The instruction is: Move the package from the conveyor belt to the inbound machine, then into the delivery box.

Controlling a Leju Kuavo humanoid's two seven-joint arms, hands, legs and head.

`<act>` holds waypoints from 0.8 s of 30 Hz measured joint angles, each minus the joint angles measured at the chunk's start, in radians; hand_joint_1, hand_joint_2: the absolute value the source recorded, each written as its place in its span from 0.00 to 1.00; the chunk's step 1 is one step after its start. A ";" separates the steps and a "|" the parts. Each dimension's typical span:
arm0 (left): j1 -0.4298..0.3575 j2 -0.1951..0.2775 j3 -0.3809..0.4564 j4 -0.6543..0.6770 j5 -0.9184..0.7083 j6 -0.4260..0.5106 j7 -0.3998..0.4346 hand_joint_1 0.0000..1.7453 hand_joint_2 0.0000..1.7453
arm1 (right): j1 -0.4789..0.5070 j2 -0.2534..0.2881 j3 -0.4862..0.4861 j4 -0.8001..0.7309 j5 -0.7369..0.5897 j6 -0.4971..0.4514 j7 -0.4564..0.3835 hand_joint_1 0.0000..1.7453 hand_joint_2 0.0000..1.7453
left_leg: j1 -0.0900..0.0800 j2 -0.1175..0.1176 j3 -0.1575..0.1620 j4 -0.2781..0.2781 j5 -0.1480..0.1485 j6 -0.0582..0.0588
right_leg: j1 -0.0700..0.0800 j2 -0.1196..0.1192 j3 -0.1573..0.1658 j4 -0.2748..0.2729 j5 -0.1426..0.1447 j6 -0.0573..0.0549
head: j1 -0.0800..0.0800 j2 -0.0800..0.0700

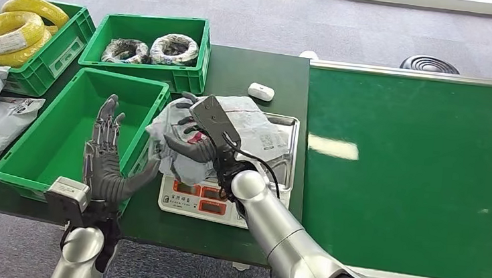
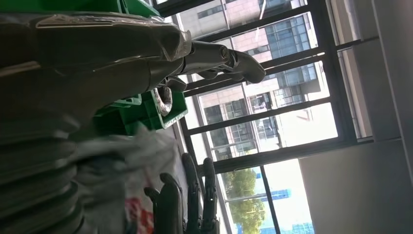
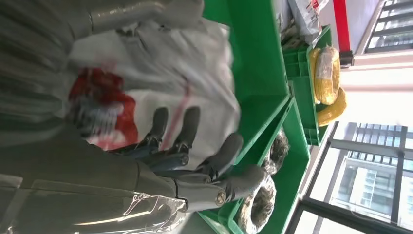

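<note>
- Package (image 1: 192, 149) — a crumpled grey-white poly mailer with red print — sits over the left part of the weighing scale (image 1: 283, 123), under the right hand (image 1: 193, 141).
- Its left edge overhangs the scale, just beside the right rim of the empty green crate (image 1: 52, 137); the green conveyor belt (image 1: 421, 174) lies to the right.
- Right hand: fingers curled around the package, grasping it.
- Left hand (image 1: 104, 157): upright beside the package, fingers spread, holding nothing.

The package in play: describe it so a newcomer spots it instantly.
Start at the dark table left of the green belt. On it sits a white scale with a steel tray. The package is the crumpled grey-white bag on that tray, the one the right hand grips; other bags lie flat at the far left.
</note>
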 joint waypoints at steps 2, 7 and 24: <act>-0.008 0.000 0.001 0.007 -0.001 -0.007 0.008 0.00 1.00 | -0.014 0.000 0.007 0.015 -0.008 -0.008 0.027 0.00 0.00 | 0.000 0.000 0.000 0.000 0.000 0.000 | 0.000 0.000 0.000 0.000 0.000 0.000 | 0.000 0.000; -0.027 0.000 0.003 0.024 -0.026 -0.024 0.032 0.00 1.00 | -0.037 -0.014 0.002 0.043 0.081 -0.067 0.154 0.00 0.00 | 0.000 0.000 0.000 0.000 0.000 0.000 | 0.000 0.000 0.000 0.000 0.000 0.000 | 0.000 0.000; -0.104 0.045 -0.063 0.021 -0.358 -0.063 0.232 0.00 1.00 | 0.325 -0.174 -0.349 -0.549 0.269 -0.190 -0.144 0.00 1.00 | 0.000 -0.006 -0.001 0.001 0.000 0.000 | -0.001 -0.005 -0.001 -0.001 0.000 0.000 | 0.000 0.000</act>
